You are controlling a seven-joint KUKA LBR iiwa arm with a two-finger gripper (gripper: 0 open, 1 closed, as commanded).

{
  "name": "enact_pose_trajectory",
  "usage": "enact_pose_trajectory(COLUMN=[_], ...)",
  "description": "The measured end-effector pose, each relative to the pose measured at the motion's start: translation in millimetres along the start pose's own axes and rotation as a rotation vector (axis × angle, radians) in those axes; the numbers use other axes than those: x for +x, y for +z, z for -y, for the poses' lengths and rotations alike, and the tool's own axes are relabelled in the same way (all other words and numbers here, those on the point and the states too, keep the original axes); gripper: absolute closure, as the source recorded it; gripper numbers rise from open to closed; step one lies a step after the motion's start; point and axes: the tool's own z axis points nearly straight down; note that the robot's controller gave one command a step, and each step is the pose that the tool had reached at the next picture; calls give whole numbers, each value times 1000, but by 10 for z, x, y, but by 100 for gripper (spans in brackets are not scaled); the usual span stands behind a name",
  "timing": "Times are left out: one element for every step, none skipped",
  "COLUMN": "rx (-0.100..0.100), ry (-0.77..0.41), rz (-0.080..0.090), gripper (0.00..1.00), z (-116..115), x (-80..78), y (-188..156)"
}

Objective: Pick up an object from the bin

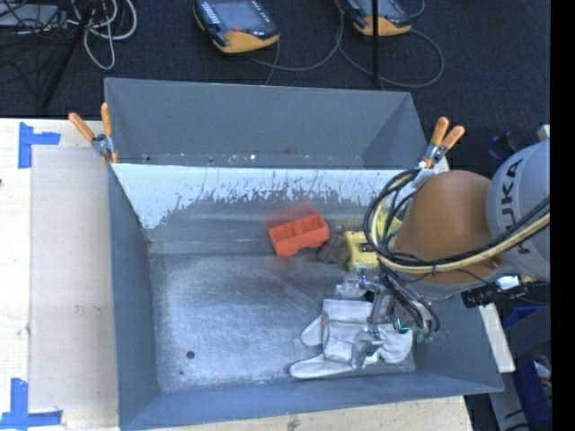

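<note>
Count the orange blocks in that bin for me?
1. The orange block lies at the back of the bin, about midway. Others may hide under the arm or the white cloth at front right.

In the bin [225, 326], a block [298, 234] lies by the back wall, a smaller piece [358, 250] just right of it, and a crumpled cloth [334, 332] at the front right under the end effector [375, 326].

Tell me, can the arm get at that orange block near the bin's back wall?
Probably yes. The orange block lies uncovered, with bare floor in front. The gripper hangs over a white crumpled thing at the view's right.
</note>
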Motion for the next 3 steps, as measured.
enact_pose_trajectory(rx=[3, 3, -2], ry=[-221, -221, -300], rz=[26, 26, -3], gripper=[100, 100, 100], z=[-77, -77, 14], x=[-140, -140, -61], y=[615, 615, -1306])
